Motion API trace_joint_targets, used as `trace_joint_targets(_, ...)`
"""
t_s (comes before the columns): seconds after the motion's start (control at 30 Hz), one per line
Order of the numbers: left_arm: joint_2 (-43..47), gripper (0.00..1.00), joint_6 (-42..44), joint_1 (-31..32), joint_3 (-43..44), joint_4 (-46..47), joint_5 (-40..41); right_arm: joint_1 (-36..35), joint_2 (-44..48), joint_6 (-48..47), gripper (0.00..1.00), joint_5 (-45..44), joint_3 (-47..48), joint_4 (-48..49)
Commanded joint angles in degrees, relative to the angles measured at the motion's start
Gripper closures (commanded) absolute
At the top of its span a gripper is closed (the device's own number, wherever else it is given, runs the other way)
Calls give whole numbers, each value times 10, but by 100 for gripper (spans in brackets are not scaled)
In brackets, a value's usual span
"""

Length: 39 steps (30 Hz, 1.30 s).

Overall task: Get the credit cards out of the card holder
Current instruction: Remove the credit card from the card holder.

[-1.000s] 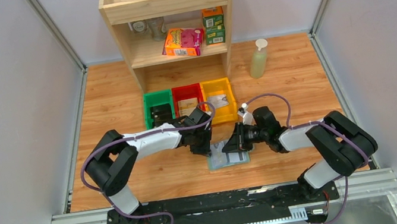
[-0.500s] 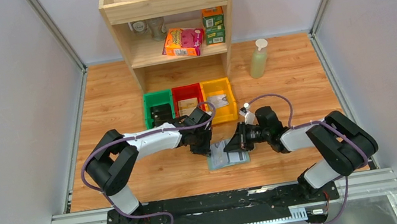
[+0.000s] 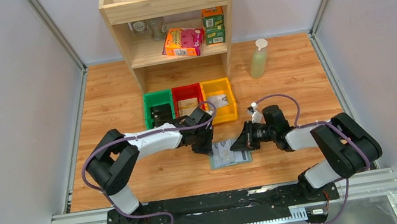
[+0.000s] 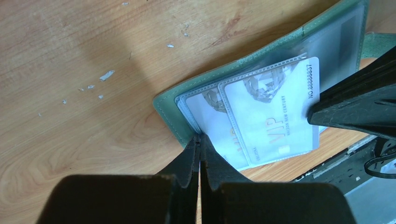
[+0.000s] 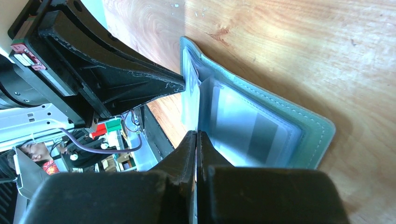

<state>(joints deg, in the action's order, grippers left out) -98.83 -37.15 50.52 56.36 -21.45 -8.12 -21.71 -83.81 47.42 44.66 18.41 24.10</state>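
The grey-green card holder lies open on the wooden table between the arms, its clear slotted sleeves facing up. A white VIP credit card sticks out of a sleeve, its outer end over the middle of the holder. No black card shows in the holder. My left gripper is shut on the holder's left corner. My right gripper is shut on the white card's outer edge, seen edge-on in the right wrist view. The holder's green cover lies behind it.
Green, red and yellow bins sit just behind the holder. A wooden shelf with boxes and cups stands at the back. A spray bottle stands at the back right.
My right gripper has moved a little to the right, drawing the white card further out of the holder. The left gripper has stayed put on the holder.
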Motion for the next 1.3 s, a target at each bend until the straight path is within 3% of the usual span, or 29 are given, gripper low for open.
trace_joint_targets(0.0,18,99,2,4,-27,31,26,7,-2,-13,99,13,-4,12)
trace_joint_targets(0.23,102,71,-13,5,-44,114,-7,8,-10,-10,99,11,0,12)
trace_joint_targets(0.47,76,68,-49,5,-35,205,-81,8,-17,-8,99,10,1,17)
trace_joint_targets(0.7,20,83,-45,5,-25,171,-78,8,-17,-5,99,9,0,20)
trace_joint_targets(0.93,-16,90,-25,5,-24,136,-74,7,-14,-4,99,9,1,17)
trace_joint_targets(1.07,-31,99,-19,4,-14,92,-58,8,-10,-6,97,6,1,6)
trace_joint_targets(1.27,-34,100,-18,5,-20,70,-44,11,2,-3,91,10,2,2)
